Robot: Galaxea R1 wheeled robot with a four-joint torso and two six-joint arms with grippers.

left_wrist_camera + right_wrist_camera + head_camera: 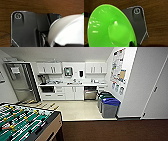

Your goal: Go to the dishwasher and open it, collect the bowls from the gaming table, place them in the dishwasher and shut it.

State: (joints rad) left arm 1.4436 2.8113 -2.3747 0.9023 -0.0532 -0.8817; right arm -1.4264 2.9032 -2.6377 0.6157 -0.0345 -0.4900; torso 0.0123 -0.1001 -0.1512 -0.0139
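Ahead – dishwasher (90,94) shut | bins (109,106) right, foosball table (27,124) left | jaws – cannot tell.

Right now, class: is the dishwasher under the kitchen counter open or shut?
It looks shut. In the head view the dishwasher shows its steel-grey front standing upright, in line with the white cabinet doors beside it; no door hangs down over the floor.

A foosball table (25,124) sits at seven o'clock. Two bins (108,105) (the nearer one blue-lidded) stand at three o'clock beside a white wall (140,82), posters (118,69) above.
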